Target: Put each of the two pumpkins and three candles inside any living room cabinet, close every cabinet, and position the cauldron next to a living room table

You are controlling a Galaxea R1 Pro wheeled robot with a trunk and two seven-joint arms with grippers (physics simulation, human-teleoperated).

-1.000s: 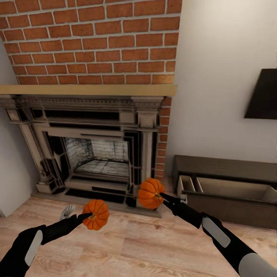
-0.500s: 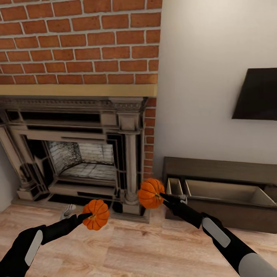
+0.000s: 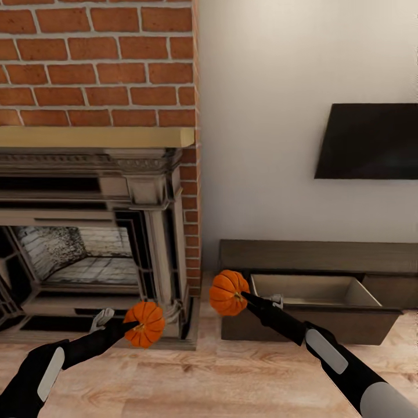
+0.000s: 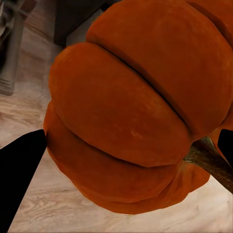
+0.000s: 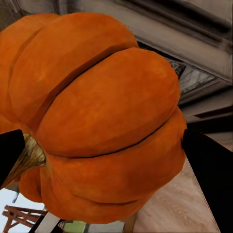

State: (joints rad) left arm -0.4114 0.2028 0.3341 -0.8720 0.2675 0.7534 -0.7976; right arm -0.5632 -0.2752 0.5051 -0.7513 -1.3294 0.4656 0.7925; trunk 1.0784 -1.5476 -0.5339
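Two tools (image 3: 134, 326) (image 3: 242, 295) each grip pumpkin (image 3: 145, 324) (image 3: 228, 292); cabinet (image 3: 316, 255) drawer open, floor (image 3: 220, 377) free.

A red brick chimney breast (image 3: 98, 64) rose at the left of the head view, with a pale tan wooden mantel shelf (image 3: 96, 137) across it. Below stood an ornate grey stone fireplace surround (image 3: 157, 232) framing a sooty whitish brick firebox (image 3: 75, 252). To its right ran a plain off-white wall (image 3: 261, 116), and on that wall hung a flat black television screen (image 3: 371, 142). A light wood plank floor (image 3: 203, 377) lay in front.
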